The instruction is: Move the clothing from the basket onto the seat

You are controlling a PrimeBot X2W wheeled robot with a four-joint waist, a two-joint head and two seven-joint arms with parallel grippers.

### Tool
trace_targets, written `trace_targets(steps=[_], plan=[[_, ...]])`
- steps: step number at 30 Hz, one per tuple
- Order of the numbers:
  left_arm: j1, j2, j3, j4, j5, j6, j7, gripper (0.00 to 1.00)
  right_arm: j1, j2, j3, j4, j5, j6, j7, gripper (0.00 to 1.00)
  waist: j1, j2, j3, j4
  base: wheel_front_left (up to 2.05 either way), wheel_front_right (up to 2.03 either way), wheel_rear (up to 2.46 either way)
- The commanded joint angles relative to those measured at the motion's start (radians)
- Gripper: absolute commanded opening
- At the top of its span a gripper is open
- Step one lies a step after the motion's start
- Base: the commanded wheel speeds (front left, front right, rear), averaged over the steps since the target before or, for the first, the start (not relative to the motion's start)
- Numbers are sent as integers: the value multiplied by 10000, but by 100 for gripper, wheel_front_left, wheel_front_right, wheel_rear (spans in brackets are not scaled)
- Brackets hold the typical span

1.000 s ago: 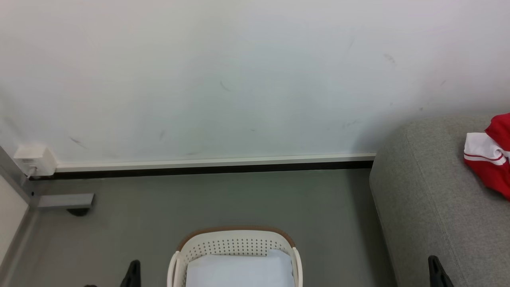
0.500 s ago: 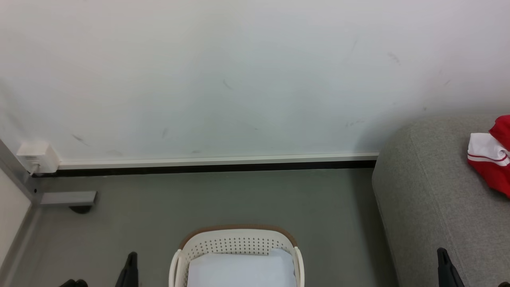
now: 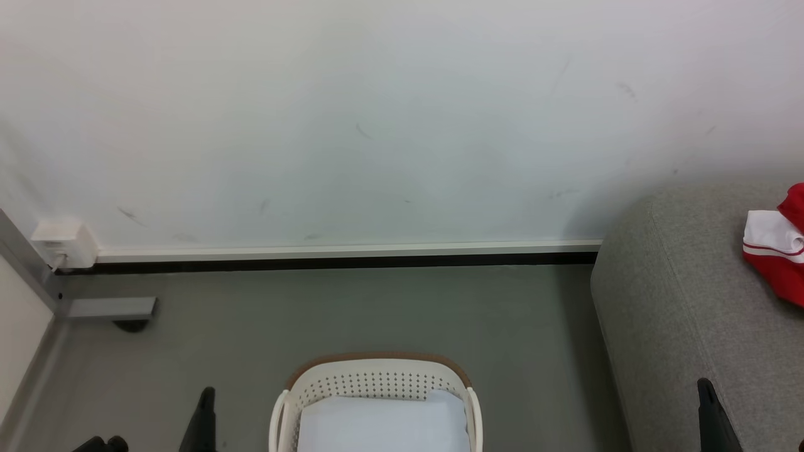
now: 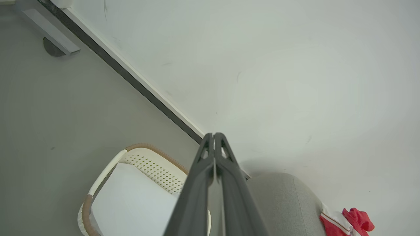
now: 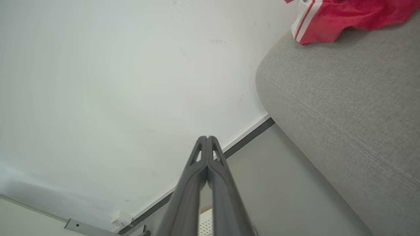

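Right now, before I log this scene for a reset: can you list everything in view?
clothing: one, red with white panels, lying on the seat
seat: one, light grey, at the right
basket: one, cream with a brown rim, on the floor, front centre
sheet: one, pale white, flat inside the basket
socket box: one, white, low on the wall at the left
metal bar: one, grey, on the floor below the socket box
skirting: one, white over black, along the wall's foot
wall: one, white, scuffed, behind everything
floor: one, grey
left tool: one, dark grey, shut, empty, left of the basket
right tool: one, dark grey, shut, empty, beside the seat
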Motion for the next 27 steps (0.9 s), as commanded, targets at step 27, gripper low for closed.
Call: trace_targets(steps=[27], plan=[[-591, -117, 494, -149, -3021, -398, 814, 0, -691, -108, -330, -27, 3070, -13, 801, 0, -1, 0, 76, 170, 0, 0, 0]])
